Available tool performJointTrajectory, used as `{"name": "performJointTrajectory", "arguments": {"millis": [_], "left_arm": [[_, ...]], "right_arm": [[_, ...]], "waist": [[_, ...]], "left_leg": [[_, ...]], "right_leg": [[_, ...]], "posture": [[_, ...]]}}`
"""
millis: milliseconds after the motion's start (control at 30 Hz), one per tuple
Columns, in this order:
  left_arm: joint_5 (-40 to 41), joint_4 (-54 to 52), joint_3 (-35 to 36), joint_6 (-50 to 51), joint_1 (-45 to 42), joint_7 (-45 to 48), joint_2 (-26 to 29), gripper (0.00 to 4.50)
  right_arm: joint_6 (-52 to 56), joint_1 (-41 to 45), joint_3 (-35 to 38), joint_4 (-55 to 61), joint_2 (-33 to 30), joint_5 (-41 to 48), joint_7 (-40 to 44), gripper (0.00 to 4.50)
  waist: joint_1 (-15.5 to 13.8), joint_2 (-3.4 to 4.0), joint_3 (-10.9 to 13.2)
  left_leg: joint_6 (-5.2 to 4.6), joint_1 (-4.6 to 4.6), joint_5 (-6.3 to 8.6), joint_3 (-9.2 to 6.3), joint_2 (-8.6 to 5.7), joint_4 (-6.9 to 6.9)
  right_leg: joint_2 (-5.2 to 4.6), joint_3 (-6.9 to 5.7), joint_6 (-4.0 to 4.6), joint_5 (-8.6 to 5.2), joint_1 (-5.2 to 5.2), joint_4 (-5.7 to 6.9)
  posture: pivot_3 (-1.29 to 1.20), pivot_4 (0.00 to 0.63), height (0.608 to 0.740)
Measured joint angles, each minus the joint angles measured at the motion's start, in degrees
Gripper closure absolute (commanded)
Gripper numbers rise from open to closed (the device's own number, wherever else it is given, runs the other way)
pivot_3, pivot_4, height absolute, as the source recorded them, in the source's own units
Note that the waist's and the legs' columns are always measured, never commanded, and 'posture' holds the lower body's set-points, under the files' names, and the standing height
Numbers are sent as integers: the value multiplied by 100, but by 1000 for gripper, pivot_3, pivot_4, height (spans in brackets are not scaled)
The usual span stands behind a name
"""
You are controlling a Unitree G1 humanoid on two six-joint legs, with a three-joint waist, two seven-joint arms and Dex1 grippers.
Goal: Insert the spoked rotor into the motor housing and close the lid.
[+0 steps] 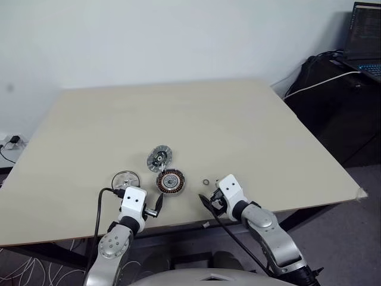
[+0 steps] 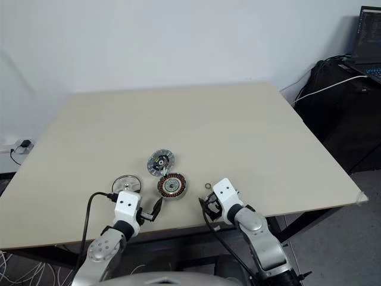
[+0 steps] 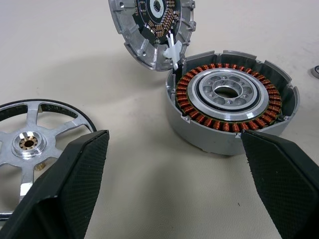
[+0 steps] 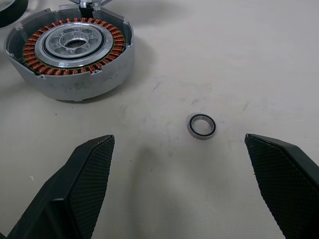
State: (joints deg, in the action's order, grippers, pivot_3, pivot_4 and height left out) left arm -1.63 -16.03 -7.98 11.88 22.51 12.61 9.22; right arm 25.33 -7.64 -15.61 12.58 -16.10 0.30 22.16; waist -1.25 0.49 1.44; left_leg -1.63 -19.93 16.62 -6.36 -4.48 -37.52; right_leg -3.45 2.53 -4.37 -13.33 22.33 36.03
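Spoked rotor [image 3: 35, 139]: a flat silver wheel with radial spokes, a thin black outer band and a brass-coloured centre hub. It lies flat on the beige rectangular tabletop [image 1: 238, 119], near the front edge, on the robot's left, apart from the other parts.

Motor housing [image 3: 229, 107]: a thick round silver-walled cup holding a ring of copper-coloured windings around a silvery centre with a bore. It sits upright on the table to the right of the rotor, with its top open.

Lid [image 3: 149, 25]: a round silver-grey cast disc with a dark board in its inner face. It stands on the far side of the housing, tilted, with its edge at the housing rim. A small white part sits at the point where the two meet; whether it joins them cannot be determined.

Small dark-rimmed metal ring [image 4: 201, 126]: lies flat on the table to the right of the housing, apart from it.

Left gripper [image 3: 174, 189]: black textured fingers [image 3: 75, 174] spread wide, nothing between them. It hovers near the table edge, facing the gap between rotor and housing.

Right gripper [image 4: 184, 184]: fingers likewise spread wide and empty, facing the small ring, with the housing off to its left.
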Motion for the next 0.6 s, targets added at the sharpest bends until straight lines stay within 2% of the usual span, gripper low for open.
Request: {"name": "performJointTrajectory", "arguments": {"millis": [600], "left_arm": [[-46, 0, -53, -12, -22, -5, 7, 38]], "right_arm": [[-30, 184, -23, -255, 113, -94, -84, 0]], "waist": [[10, 0, 0]], "left_leg": [[0, 1, -1, 1, 0, 0]], "right_leg": [[1, 1, 0, 0, 0, 1]], "posture": [[0, 0, 740]]}}
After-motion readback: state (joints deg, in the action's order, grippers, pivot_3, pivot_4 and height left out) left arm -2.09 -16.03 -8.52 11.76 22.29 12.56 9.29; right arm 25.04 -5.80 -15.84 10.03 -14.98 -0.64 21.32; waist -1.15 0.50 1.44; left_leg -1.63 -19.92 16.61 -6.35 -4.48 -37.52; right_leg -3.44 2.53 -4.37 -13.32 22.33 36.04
